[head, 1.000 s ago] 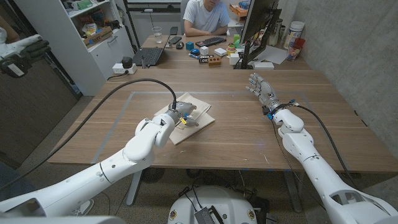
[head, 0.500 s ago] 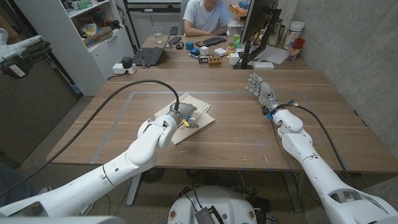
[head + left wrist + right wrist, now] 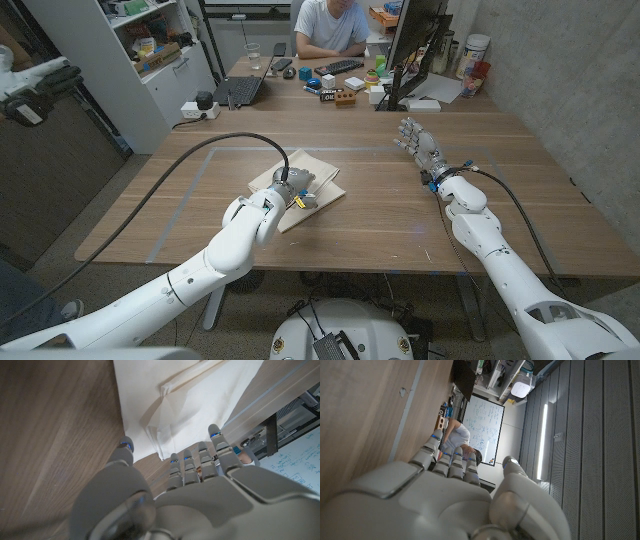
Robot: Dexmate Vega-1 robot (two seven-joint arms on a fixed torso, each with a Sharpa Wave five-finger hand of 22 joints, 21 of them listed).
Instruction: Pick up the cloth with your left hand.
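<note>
Folded cream-white cloth (image 3: 300, 180) lying flat on the wooden table (image 3: 380, 215), a little left of the table's middle, turned at an angle to the table's edges. Left hand (image 3: 296, 187) down over the cloth's near half, white forearm reaching in from the lower left with a black cable (image 3: 190, 160) arching above it. Seen from the left wrist, left hand (image 3: 175, 485) with fingertips (image 3: 174, 458) at the cloth's (image 3: 185, 400) folded edge, thumb tip above the table at the cloth's edge, fingers loosely bent. Cannot tell whether any fabric is pinched; cloth flat on the wood, folds layered and a thicker fold line running across its far part.

Right hand (image 3: 420, 143) well apart on the table's right side, raised on its forearm, fingers spread and holding nothing. From the right wrist, right hand (image 3: 455, 490) standing beside the wood with fingers extended and separated.

Beyond the table, a second desk with a laptop (image 3: 240, 88), a keyboard (image 3: 343, 66), small coloured blocks (image 3: 345, 97) and a dark monitor (image 3: 408, 40). Seated person in a light shirt (image 3: 328, 28) at the far side of that desk. White shelf unit (image 3: 130, 60) at the left.
</note>
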